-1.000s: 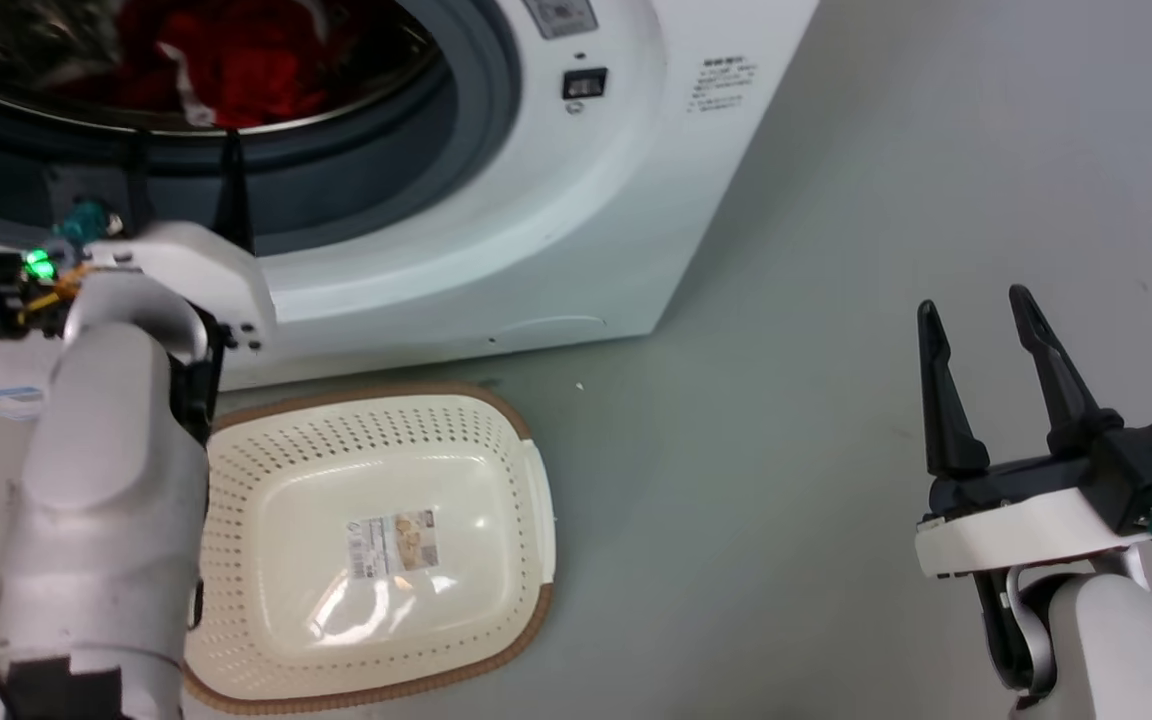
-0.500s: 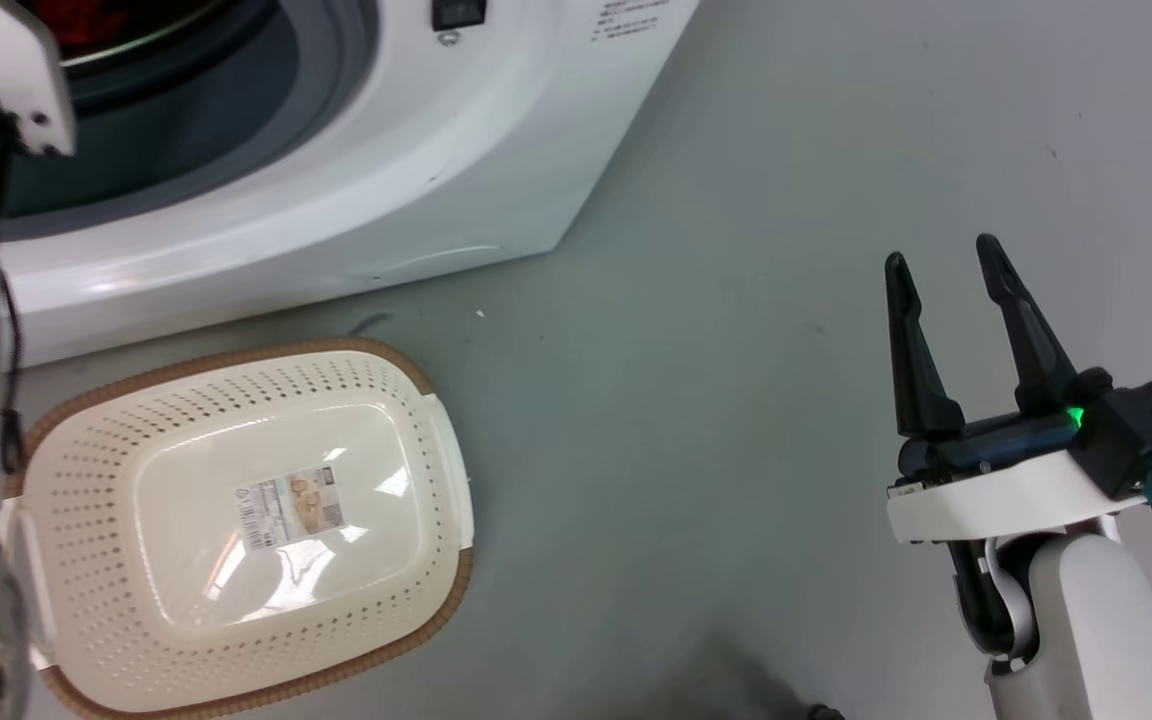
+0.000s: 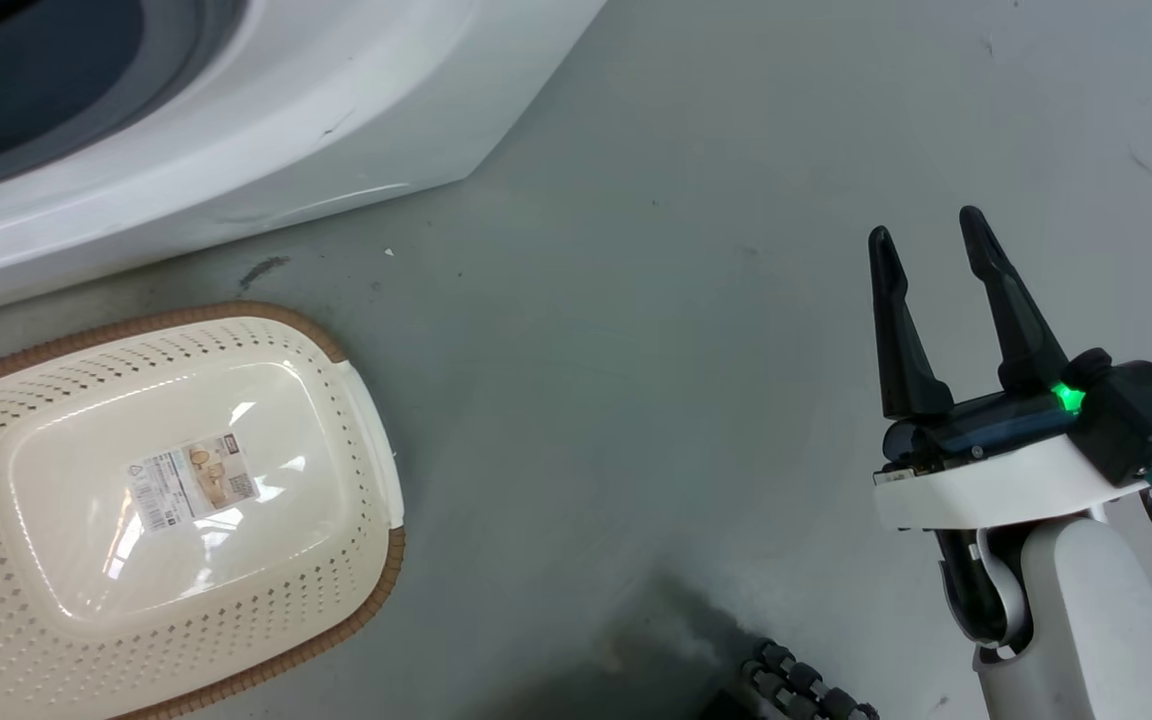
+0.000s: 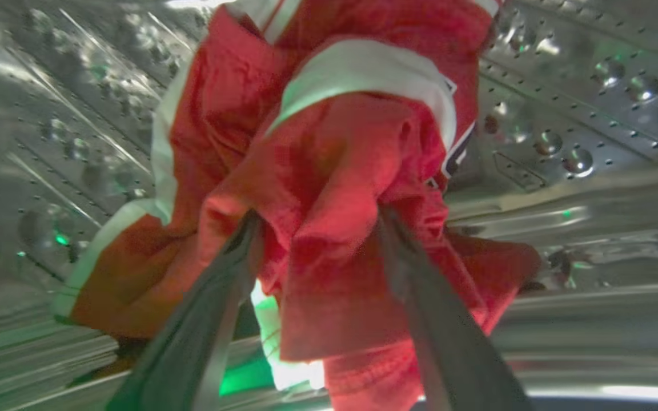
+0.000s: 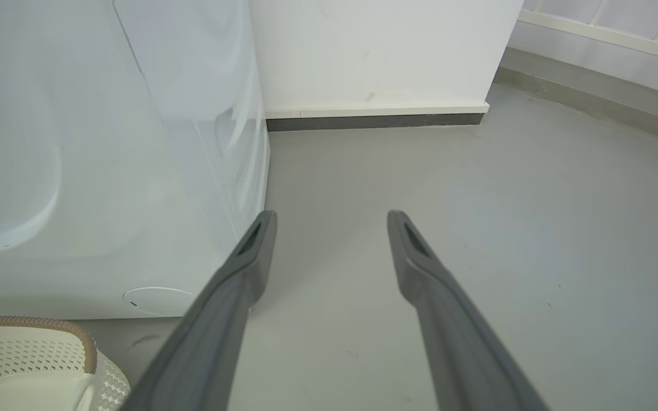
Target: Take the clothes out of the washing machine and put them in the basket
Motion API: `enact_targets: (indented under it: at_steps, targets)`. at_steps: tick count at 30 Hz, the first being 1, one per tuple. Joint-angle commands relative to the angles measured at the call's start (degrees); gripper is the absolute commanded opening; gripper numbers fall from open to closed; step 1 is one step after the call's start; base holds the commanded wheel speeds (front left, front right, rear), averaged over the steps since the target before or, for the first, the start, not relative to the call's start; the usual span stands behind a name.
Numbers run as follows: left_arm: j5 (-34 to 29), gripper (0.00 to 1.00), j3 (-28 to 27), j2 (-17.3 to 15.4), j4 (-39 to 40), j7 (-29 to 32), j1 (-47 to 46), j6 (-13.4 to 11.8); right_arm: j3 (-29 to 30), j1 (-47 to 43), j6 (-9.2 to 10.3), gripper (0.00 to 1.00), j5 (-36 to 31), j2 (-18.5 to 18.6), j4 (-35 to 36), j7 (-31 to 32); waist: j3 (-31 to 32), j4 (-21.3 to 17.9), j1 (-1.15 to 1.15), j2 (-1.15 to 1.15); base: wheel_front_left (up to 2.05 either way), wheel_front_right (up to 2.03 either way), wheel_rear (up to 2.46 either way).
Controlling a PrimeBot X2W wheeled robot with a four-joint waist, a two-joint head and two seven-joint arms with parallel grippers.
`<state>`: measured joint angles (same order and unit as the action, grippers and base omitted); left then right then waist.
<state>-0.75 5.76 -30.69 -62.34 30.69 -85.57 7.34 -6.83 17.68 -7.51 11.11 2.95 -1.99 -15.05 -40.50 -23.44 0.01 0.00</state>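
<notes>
The left gripper (image 4: pixel 317 224) has its fingers apart, straddling a bunched fold of the red clothes (image 4: pixel 329 171), which lie inside the steel drum (image 4: pixel 580 103) of the washing machine (image 3: pixel 266 120). The right gripper (image 3: pixel 924 228) hangs spread wide over the grey floor (image 3: pixel 636 380). The basket (image 3: pixel 136 318) stands on the floor just in front of the machine, well to that gripper's left.

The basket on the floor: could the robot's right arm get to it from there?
Probably yes. Bare floor lies between the right gripper and the basket, with nothing in the way, and the gripper is open and empty.
</notes>
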Motion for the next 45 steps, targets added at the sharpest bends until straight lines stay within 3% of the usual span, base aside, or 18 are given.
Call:
enact_targets:
  at_steps: [1, 6, 9, 10, 12, 19, 30, 36, 45]
  targets:
    - [0.4, 1.0, 0.5, -0.4, -0.1, 2.8, -1.6, 0.0, -0.2, 0.9, 0.04, 1.0, 0.2, -0.1, 0.3, -0.2, -0.8, -0.5, -0.01, 0.0, 0.0, 0.0, 0.0]
    - [1.1, 1.0, 1.2, -0.9, 0.0, 12.4, -3.0, 0.1, -0.9, 1.5, 0.04, 1.0, 0.8, -0.1, 0.9, -0.2, -1.4, -0.7, -0.01, 0.0, 0.0, 0.0, 0.0]
    - [1.6, 1.0, 0.8, -1.0, 0.3, 16.7, -2.0, -1.1, -1.0, 1.4, 0.04, 1.0, 1.0, -0.1, 1.1, -0.2, -1.8, -0.8, -0.01, 0.0, 0.0, 0.0, 0.0]
    - [1.9, 0.47, 0.6, -1.0, 0.7, 17.6, -1.6, -1.4, -1.0, 1.5, 0.04, 1.0, 1.0, -0.1, 1.2, -0.2, -1.9, -0.9, -0.01, 0.0, 0.0, 0.0, 0.0]
    - [2.2, 0.0, 0.5, -1.0, 2.3, 18.4, -1.0, -2.0, -0.9, 1.5, 0.04, 1.0, 1.1, -0.1, 1.4, -0.2, -2.0, -0.9, -0.01, 0.0, 0.0, 0.0, 0.0]
    - [3.2, 0.0, -0.1, -2.0, 9.4, 16.4, 3.3, -4.2, -0.6, 1.8, 0.04, 1.0, 1.1, -0.1, 0.9, -0.2, -1.6, -1.0, -0.01, 0.0, 0.0, 0.0, 0.0]
    - [7.4, 0.0, -3.5, -0.2, 17.9, 3.4, 15.0, -7.6, 0.5, 0.6, 0.04, 1.0, -0.5, -0.1, -0.1, -0.2, 3.4, -0.1, -0.01, 0.0, 0.0, 0.0, 0.0]
    - [9.9, 0.0, -5.5, 1.5, 17.7, -5.6, 21.3, -8.9, 0.5, -0.5, 0.04, 1.0, -1.2, -0.1, -1.2, -0.2, 7.8, 0.4, -0.01, 0.0, 0.0, 0.0, 0.0]
    - [13.0, 0.0, -7.2, 3.8, 13.9, -17.6, 28.6, -7.9, 1.1, -3.5, 0.04, 1.0, -2.6, -0.1, -2.6, -0.2, 16.2, 1.3, -0.01, 0.0, 0.0, 0.0, 0.0]
